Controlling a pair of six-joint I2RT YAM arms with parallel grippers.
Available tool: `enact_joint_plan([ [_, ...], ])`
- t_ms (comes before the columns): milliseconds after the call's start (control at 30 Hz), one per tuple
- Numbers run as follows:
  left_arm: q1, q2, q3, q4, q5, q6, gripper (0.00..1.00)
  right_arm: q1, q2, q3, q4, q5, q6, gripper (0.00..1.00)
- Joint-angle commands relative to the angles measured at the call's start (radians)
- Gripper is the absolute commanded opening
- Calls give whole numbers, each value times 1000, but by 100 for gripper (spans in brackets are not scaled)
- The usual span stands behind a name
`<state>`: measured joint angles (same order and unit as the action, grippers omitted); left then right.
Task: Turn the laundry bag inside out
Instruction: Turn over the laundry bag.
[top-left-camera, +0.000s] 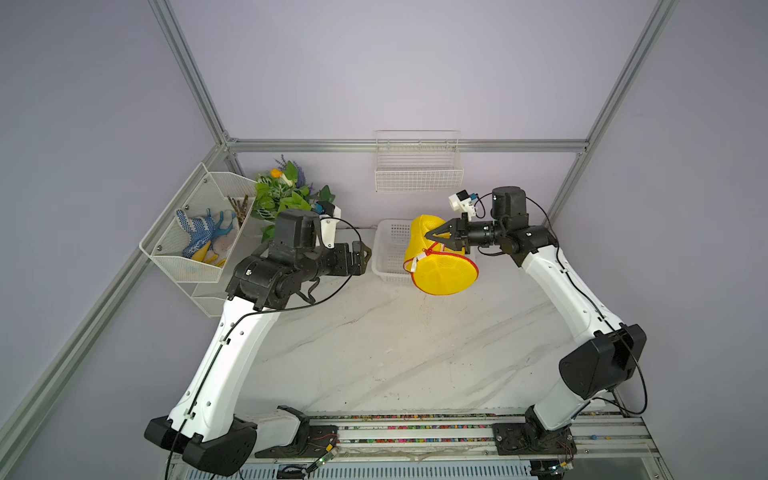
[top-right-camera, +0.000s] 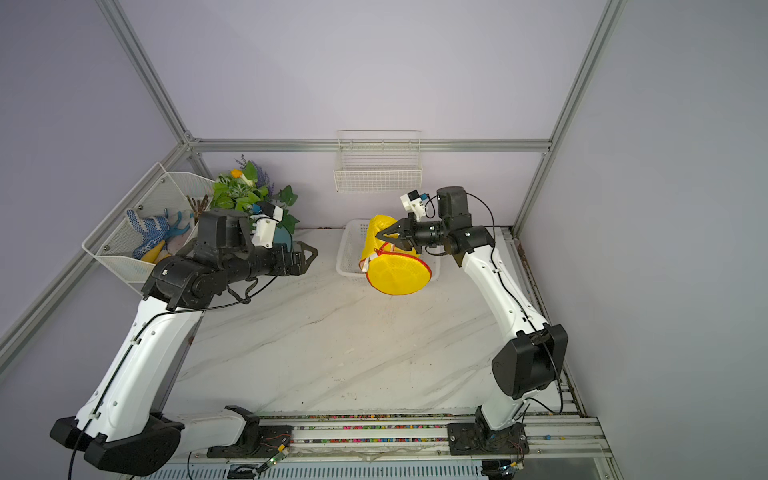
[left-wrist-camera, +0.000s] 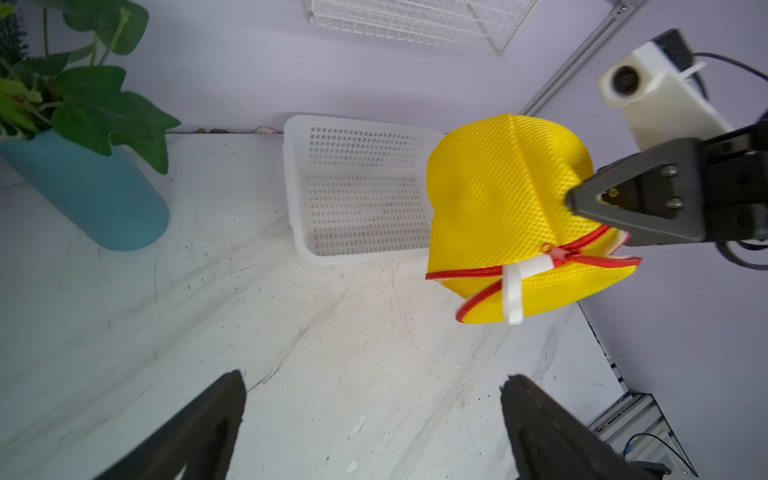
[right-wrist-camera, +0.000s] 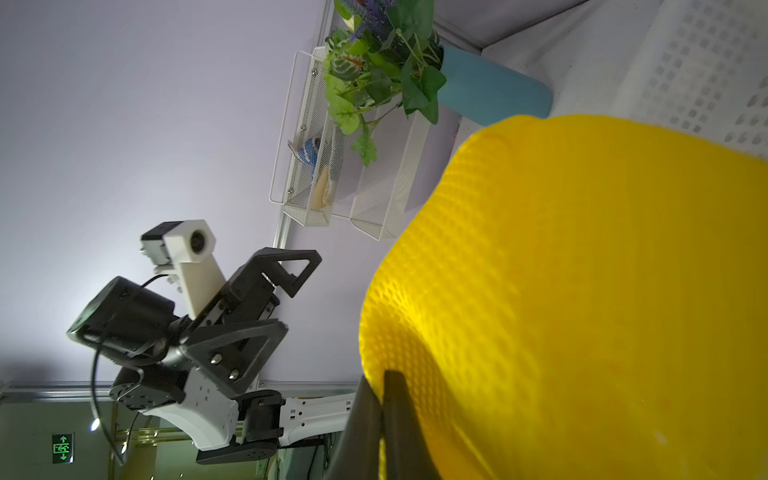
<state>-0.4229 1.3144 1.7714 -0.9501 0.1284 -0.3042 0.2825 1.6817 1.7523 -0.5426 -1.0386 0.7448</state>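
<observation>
The laundry bag is a bright yellow mesh drum with red zipper trim and a white tab. It hangs in the air over the near right part of the white basket. My right gripper is shut on a pinch of the bag's mesh side wall, just above the zipper. My left gripper is open and empty, a short way to the left of the bag, pointing at it.
A white perforated basket sits at the back of the marble table. A plant in a blue vase stands back left. A mesh rack with gloves hangs on the left wall, a wire basket on the back wall.
</observation>
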Motion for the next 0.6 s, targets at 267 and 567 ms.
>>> enact_joint_plan([
  [267, -185, 131, -45, 163, 121, 15, 100, 3, 13, -27, 116, -125, 137, 0],
  [567, -185, 145, -123, 196, 271, 37, 100, 5, -4, -76, 255, -164, 259, 0],
])
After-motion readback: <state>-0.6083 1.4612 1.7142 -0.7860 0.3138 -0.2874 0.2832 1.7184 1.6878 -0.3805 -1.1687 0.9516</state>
